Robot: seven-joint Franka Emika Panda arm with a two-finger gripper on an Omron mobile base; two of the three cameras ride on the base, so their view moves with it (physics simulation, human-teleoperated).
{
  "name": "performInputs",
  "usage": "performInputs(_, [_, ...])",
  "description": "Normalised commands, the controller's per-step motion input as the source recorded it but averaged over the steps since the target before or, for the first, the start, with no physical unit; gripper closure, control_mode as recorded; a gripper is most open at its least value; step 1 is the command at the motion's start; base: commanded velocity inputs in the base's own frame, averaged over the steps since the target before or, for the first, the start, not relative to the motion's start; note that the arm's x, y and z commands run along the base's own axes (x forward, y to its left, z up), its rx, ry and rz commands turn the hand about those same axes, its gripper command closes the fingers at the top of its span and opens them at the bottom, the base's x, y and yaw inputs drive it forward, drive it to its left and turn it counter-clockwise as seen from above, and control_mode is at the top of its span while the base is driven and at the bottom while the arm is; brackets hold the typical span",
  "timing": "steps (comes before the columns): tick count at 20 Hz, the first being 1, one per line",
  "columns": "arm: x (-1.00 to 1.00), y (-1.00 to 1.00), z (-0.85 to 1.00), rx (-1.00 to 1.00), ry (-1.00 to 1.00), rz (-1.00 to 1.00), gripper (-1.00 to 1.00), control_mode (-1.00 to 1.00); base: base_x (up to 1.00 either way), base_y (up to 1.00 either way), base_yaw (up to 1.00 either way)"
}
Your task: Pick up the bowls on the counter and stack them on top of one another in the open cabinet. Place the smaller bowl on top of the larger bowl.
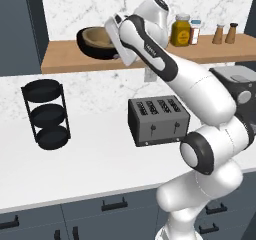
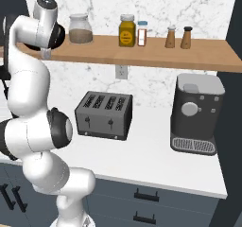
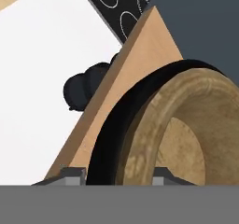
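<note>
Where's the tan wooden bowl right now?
In the left base view, the tan wooden bowl sits nested inside the black bowl on the wooden shelf's left part, just left of the claw.

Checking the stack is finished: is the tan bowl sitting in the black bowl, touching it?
Touching. In the left base view the tan bowl nests inside the black bowl; the hand view shows no gap.

I'm scanning for anything readable and getting nothing. There's a faint dark marking along the arm's white link, too small for me to make out. The yellow jar and the small red-and-white container on the wooden shelf carry labels, but their print is blurred.
</note>
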Motion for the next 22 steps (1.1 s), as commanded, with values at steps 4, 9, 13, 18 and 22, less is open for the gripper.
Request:
performInputs(4, [0.67, 0.39, -0.05, 0.00, 0.00, -0.07, -1.00, -1.00, 0.00, 0.00, 0.00])
performInputs(9, [0.00, 0.00, 0.00, 0.00, -0.03, -0.05, -1.00, -1.00, 0.00, 0.00, 0.00])
performInputs(13, [-0.74, 0.00, 0.02, 0.00, -0.15, 0.00, -1.00, -1.00, 0.00, 0.00, 0.00])
performInputs(18, [-1.00, -0.07, -0.14, 0.01, -0.11, 0.00, -1.00, -1.00, 0.00, 0.00, 0.00])
performInputs(22, [-1.00, -0.31, -0.76, 0.03, -0.01, 0.00, -1.00, -1.00, 0.00, 0.00, 0.00])
